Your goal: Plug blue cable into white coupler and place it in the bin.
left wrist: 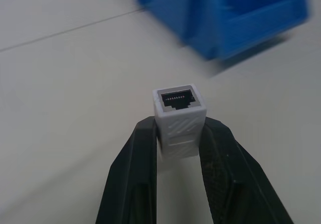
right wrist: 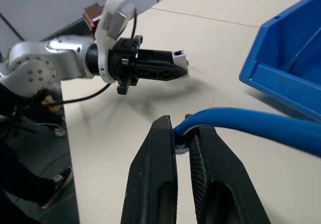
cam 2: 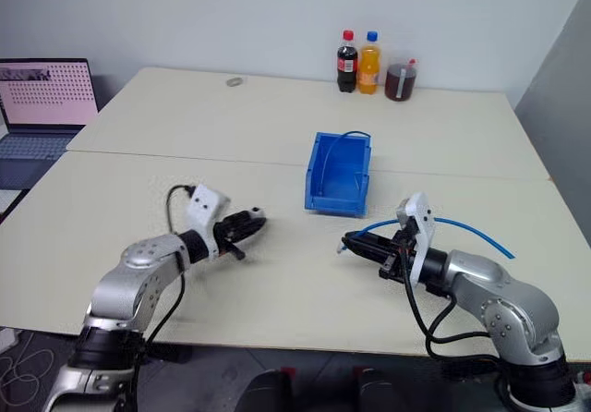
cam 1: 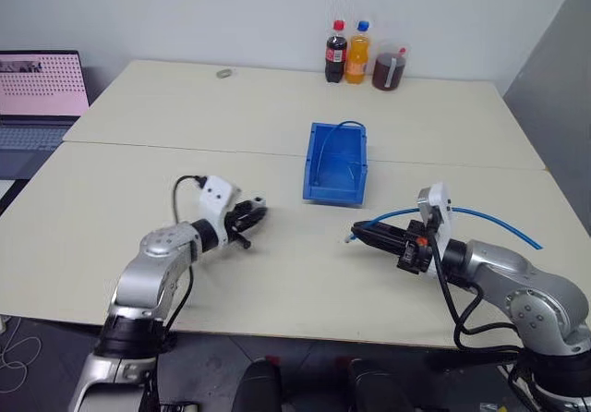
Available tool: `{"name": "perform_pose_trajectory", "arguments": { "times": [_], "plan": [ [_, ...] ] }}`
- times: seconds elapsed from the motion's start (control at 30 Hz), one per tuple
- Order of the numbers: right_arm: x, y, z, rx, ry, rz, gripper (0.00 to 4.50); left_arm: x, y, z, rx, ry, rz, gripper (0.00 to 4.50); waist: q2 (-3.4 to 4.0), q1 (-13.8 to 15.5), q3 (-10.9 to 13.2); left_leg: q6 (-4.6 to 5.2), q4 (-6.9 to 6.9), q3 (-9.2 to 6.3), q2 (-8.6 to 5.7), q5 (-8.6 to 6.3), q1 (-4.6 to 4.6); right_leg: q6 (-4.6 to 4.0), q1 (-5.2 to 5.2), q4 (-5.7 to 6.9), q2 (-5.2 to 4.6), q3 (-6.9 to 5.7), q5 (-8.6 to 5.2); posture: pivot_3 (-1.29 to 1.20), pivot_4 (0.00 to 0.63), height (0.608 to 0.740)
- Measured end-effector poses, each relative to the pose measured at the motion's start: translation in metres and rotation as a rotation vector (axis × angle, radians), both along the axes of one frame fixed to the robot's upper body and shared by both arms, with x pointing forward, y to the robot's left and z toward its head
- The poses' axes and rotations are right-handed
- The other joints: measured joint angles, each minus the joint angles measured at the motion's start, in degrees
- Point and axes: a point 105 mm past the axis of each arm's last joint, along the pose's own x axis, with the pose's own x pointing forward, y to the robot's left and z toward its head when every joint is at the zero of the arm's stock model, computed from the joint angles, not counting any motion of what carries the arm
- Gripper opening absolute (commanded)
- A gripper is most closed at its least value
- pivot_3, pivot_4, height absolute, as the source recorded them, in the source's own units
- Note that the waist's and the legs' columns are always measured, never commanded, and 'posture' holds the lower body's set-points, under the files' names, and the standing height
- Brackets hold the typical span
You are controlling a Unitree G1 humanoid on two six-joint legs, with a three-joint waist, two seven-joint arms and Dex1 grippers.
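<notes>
My left gripper (cam 1: 258, 211) hovers over the table's near left part, shut on the white coupler (left wrist: 179, 118). The coupler's dark socket faces outward, toward the right arm. My right gripper (cam 1: 356, 235), at the near right, is shut on the blue cable (cam 1: 480, 213) close to its end. The cable arcs back over the right arm to the table's right side. In the right wrist view the cable (right wrist: 241, 121) runs out between the black fingers (right wrist: 161, 148), with the left gripper (right wrist: 178, 69) and coupler (right wrist: 179, 54) a short way ahead. The bin (cam 1: 319, 158) stands mid-table beyond both grippers.
A second thin blue cable (cam 1: 347, 126) curves inside the bin. Two bottles (cam 1: 337, 54) and a dark jar (cam 1: 389, 68) stand at the table's far edge, with a small grey ring (cam 1: 223, 73) to their left. An open laptop (cam 1: 37, 98) sits off the table's far left.
</notes>
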Motion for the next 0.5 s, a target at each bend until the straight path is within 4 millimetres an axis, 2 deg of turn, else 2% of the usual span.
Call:
{"name": "perform_pose_trajectory", "arguments": {
  "times": [0.07,0.2,0.33,0.5],
  "plan": [
    [-0.001,-0.001,-0.001,-0.029,-0.022,0.005,0.07,-0.011,-0.015,-0.005,0.036,0.016,-0.165,0.85,0.01,-0.20,0.00,0.01,-0.03,-0.02,0.06,0.00,0.00,-0.07,-0.03,0.00,0.09,0.00,-0.04,0.00,0.150,0.740],
    [-0.001,0.001,-0.002,-0.052,-0.059,0.005,0.07,-0.025,-0.033,-0.017,0.121,0.049,-0.428,0.85,0.01,-0.08,0.01,0.01,-0.04,-0.09,0.14,0.00,-0.01,-0.16,-0.05,0.04,0.24,-0.05,-0.09,0.00,0.150,0.740],
    [-0.002,0.001,-0.004,-0.071,-0.081,0.003,0.07,-0.028,-0.035,-0.035,0.198,0.048,-0.538,0.85,0.01,-0.08,0.01,0.01,-0.01,-0.06,0.15,-0.01,-0.01,-0.15,-0.05,0.03,0.24,0.00,-0.09,0.00,0.150,0.740],
    [-0.002,0.009,-0.006,-0.102,-0.117,0.023,0.07,-0.025,-0.039,-0.037,0.222,-0.003,-0.595,0.85,0.03,0.14,-0.01,0.02,0.04,-0.06,0.15,0.00,0.00,-0.13,0.00,0.04,0.23,-0.01,-0.09,0.00,0.150,0.740]
  ]
}}
